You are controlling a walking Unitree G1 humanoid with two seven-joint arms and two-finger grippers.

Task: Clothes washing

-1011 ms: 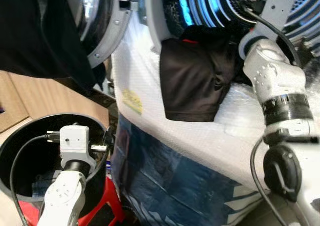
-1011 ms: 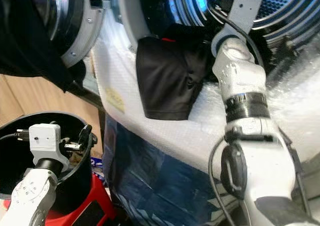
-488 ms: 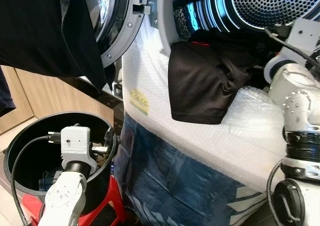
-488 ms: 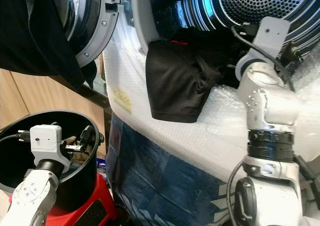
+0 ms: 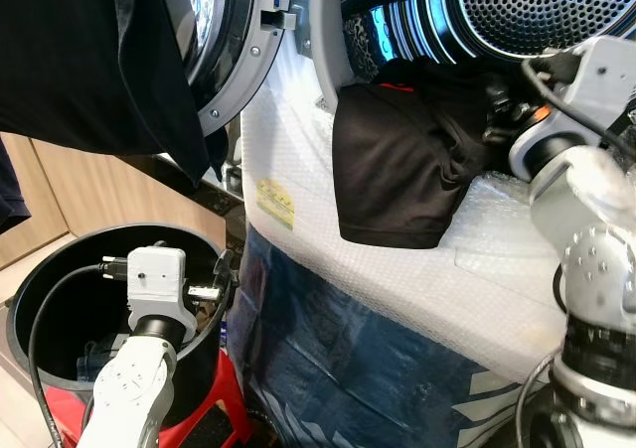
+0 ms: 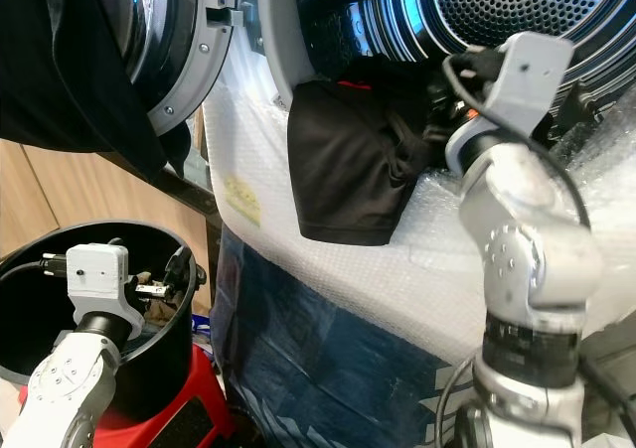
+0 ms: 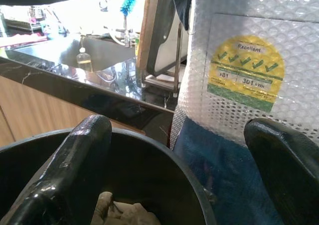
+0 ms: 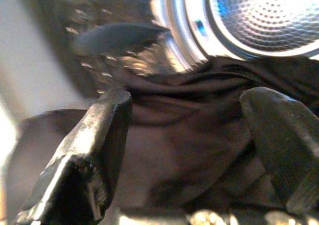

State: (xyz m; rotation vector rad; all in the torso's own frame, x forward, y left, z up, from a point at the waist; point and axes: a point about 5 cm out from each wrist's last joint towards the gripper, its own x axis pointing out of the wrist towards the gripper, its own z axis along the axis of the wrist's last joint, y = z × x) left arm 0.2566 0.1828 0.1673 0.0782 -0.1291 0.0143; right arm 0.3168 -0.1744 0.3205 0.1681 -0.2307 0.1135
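Black garment [image 5: 397,165] before spread right gripper [image 8: 189,135]

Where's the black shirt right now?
The black shirt hangs out of the washer's open drum over its bubble-wrapped front, with the right hand just before it.

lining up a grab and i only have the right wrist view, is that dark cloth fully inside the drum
Observer: No, the dark garment hangs out over the washer's bubble-wrapped front.
Operator: where is my other arm
Observer: The left pincer sits at the rim of a black bucket beside the machine, fingers open.
Operator: anything in the bucket
Observer: Yes, pale crumpled cloth lies at its bottom.
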